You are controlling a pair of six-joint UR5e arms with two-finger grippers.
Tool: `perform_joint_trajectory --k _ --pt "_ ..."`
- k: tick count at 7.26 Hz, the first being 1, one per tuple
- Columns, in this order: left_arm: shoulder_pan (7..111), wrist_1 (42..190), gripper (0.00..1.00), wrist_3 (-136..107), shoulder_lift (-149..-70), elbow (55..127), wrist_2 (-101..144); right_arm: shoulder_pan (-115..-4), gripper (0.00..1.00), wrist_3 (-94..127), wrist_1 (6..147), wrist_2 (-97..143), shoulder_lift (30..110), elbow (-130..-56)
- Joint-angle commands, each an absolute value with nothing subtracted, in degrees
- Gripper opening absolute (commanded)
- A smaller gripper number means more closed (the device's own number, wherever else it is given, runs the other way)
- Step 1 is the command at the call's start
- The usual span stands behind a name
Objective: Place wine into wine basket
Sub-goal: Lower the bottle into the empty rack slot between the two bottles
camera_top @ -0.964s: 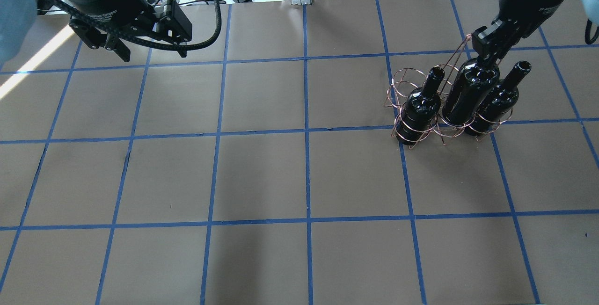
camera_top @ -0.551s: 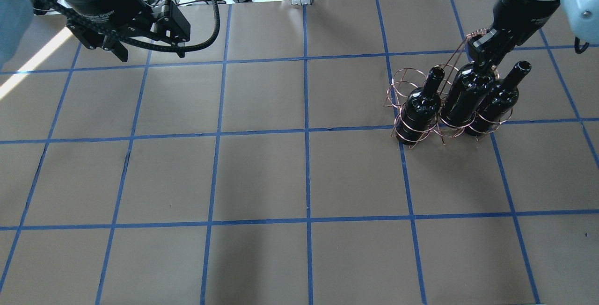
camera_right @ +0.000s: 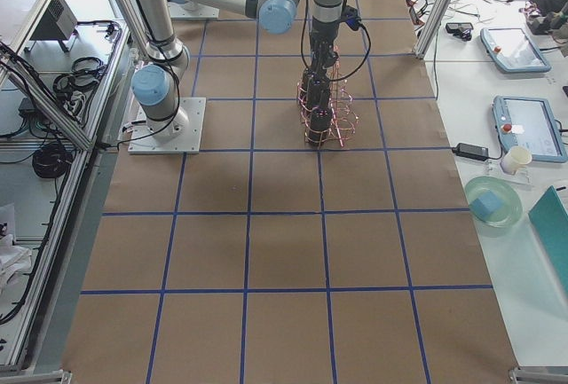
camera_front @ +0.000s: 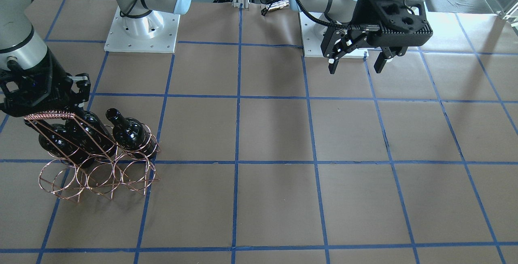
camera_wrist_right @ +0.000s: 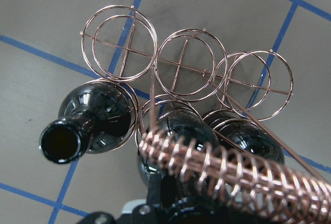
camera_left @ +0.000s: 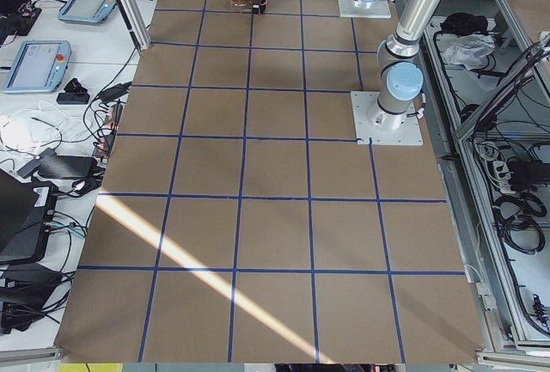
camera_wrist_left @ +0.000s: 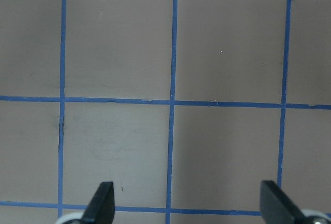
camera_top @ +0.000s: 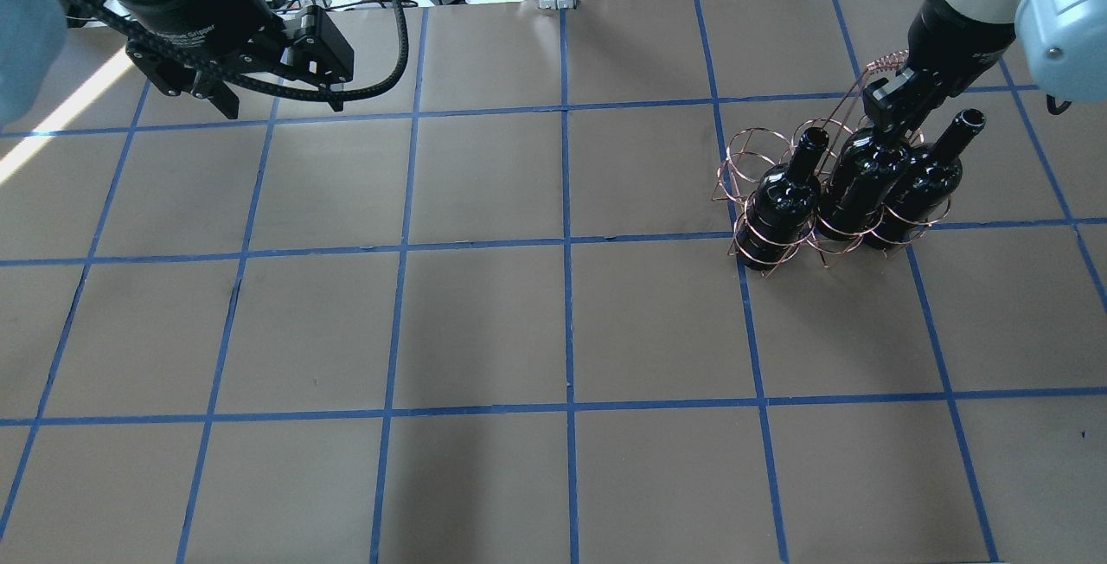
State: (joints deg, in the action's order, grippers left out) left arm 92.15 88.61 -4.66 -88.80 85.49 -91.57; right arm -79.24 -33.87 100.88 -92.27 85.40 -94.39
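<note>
Wine bottle [camera_top: 865, 176] is sitting in the ctr ring of the wine basket's [camera_top: 751, 151] row nearer the robot. Look-alike bottles are flanking it in that same row: one [camera_top: 783, 201] on the side toward desk ctr, the other [camera_top: 924, 188] on the robot's right. The basket's far row of rings [camera_wrist_right: 183, 61] is showing desk paper through the wire.

R end effector [camera_top: 896, 111] is reaching in from above and gripping the wine bottle by the neck, w/ fingers pinching it from both sides. It is sitting just beside the basket's coiled handle [camera_front: 50, 115]. In the R wrist view that handle is crossing in front of the bottle's shoulder.

The basket is standing on the desk [camera_top: 484, 322] toward the robot's right side, on brown paper w/ blue tape lines [camera_top: 566, 240].

L end effector [camera_front: 356, 62] is hanging well apart on the robot's left w/ its fingers spread wide. The L wrist view is showing its fingertips [camera_wrist_left: 103, 203] over paper & tape only.
</note>
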Motion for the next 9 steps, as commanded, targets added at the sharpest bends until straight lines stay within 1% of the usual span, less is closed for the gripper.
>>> perform_joint_trajectory --k 1,5,7,8,9 --pt "92.2 88.59 1.0 -4.66 -88.77 85.52 -91.58 -79.1 0.07 -33.31 102.03 -90.53 85.25 -95.71" --pt "91.59 88.51 1.0 -4.92 -88.68 85.08 -91.41 -79.1 0.07 -33.84 102.13 -90.44 84.38 -96.33" --pt "89.31 88.42 1.0 -4.66 -88.68 84.64 -91.4 -79.1 0.09 -33.58 104.49 -91.05 84.46 -98.26" --pt "88.77 87.2 1.0 -4.4 -88.68 84.55 -91.23 -79.1 0.11 -33.57 104.5 -91.14 84.38 -98.35" --pt "88.86 87.19 1.0 -4.39 -88.77 84.9 -91.4 -79.1 0.17 -33.66 104.41 -91.4 84.38 -98.44"
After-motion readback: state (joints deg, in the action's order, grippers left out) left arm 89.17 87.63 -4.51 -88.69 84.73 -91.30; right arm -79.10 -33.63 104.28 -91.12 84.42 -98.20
